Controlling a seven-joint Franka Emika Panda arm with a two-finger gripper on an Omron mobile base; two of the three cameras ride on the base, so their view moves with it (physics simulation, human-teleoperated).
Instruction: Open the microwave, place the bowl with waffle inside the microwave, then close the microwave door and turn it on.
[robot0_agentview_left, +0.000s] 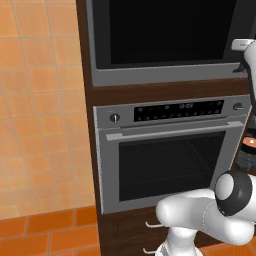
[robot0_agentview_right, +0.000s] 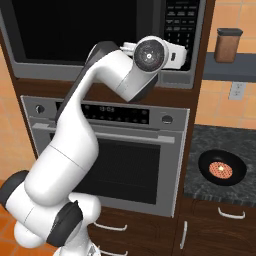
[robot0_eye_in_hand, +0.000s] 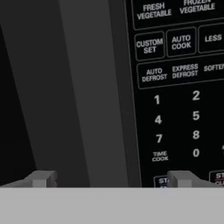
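1. The small round shallow black bowl (robot0_agentview_right: 222, 168) sits on the dark speckled stone counter (robot0_agentview_right: 200, 185), to the right of the steel oven with knobs and mesh window (robot0_agentview_right: 125, 160).
2. Inside it lies the round orange-brown gridded waffle (robot0_agentview_right: 220, 170), flat at the bowl's centre.
3. A brown jar with a dark lid (robot0_agentview_right: 227, 45) stands on the grey shelf (robot0_agentview_right: 227, 67) above.
4. The large built-in microwave (robot0_agentview_right: 75, 35) is shut, its black glass microwave door (robot0_agentview_left: 165, 30) flush with the frame.
5. The two-finger gripper (robot0_eye_in_hand: 111, 179) is spread wide, fingertips (robot0_eye_in_hand: 41, 179) straddling the dark vertical handle (robot0_eye_in_hand: 94, 96) beside the black keypad (robot0_eye_in_hand: 183, 87).
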